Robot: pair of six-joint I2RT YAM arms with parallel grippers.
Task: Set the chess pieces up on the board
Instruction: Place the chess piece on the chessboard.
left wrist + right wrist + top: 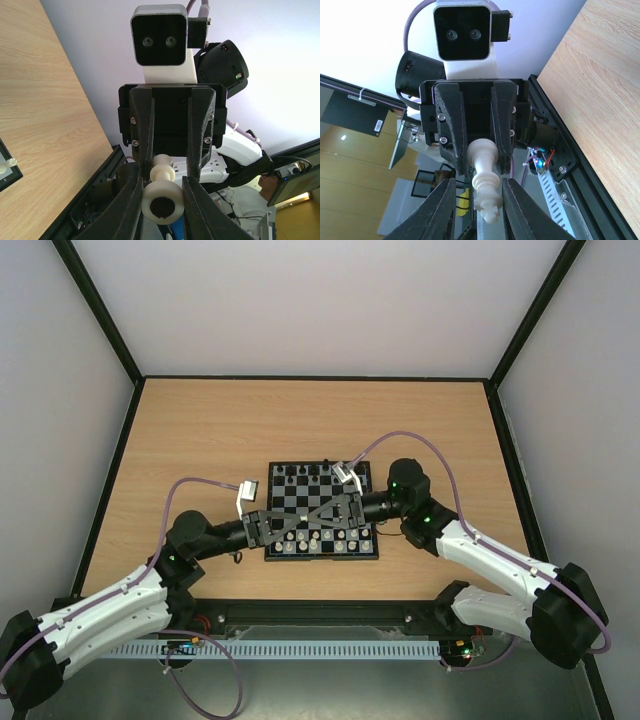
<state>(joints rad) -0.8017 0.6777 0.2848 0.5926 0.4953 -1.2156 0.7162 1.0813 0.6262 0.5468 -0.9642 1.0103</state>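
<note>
The board (272, 552) lies at the table's middle, with black chess pieces (305, 473) along its far rows and white ones (312, 544) along its near rows. Both grippers meet tip to tip above it. My left gripper (162, 182) is shut on the round base of a cream-white crowned piece (161, 200), held level in the air. In the right wrist view the same piece (485, 175) points its crown at the camera. My right gripper (480, 182) stands round the crown end, with a gap still showing on one side. In the top view the crossed fingers hide the piece.
A corner of the board (9, 175) with one white piece (6, 165) shows at the left edge of the left wrist view. Black frame rails (300, 608) run along the table's near edge, and cables (420, 445) loop from both wrists.
</note>
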